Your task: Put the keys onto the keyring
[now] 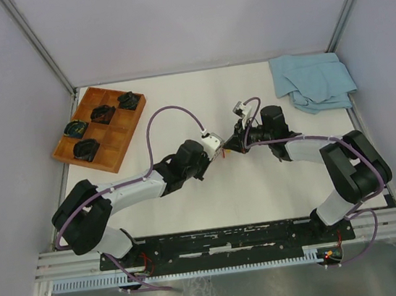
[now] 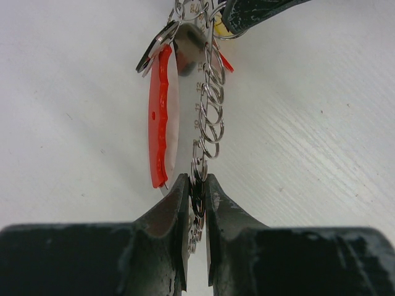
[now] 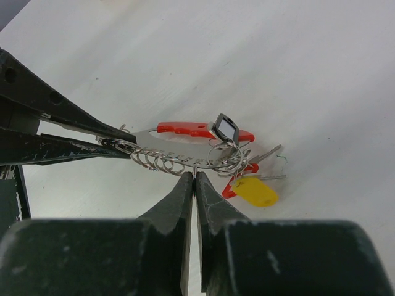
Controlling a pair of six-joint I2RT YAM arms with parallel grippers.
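Left end effector (image 2: pixel 197 185): clenched, both fingers pressed onto the chain of small rings belonging to the keyring (image 3: pixel 162 161). The chain ran straight out from its tips toward the right end effector (image 3: pixel 195 179).

Right end effector: jaws drawn almost together, with a thin metal piece of the keyring pinched at the tips, near the chain's far end. The two end effectors met tip to tip over the middle of the surface (image 1: pixel 213 204), with the keyring stretched between them.

A curved red strap (image 3: pixel 185 129) and a polished oval tag (image 2: pixel 188 55) lay alongside the chain, beyond the right end effector's tips. A small black-framed tag (image 3: pixel 225 128) sat at the cluster of rings there.

Keys: a yellow-headed key (image 3: pixel 254 191) and silver keys (image 3: pixel 270 154) were bunched just right of the right end effector's tips, at that ring cluster. Whether they were threaded on could not be determined.

Well beyond the left end effector, a wooden tray (image 1: pixel 120 140) held black coiled items (image 1: pixel 102 114). A blue cloth (image 1: pixel 313 82) lay beyond the right end effector.
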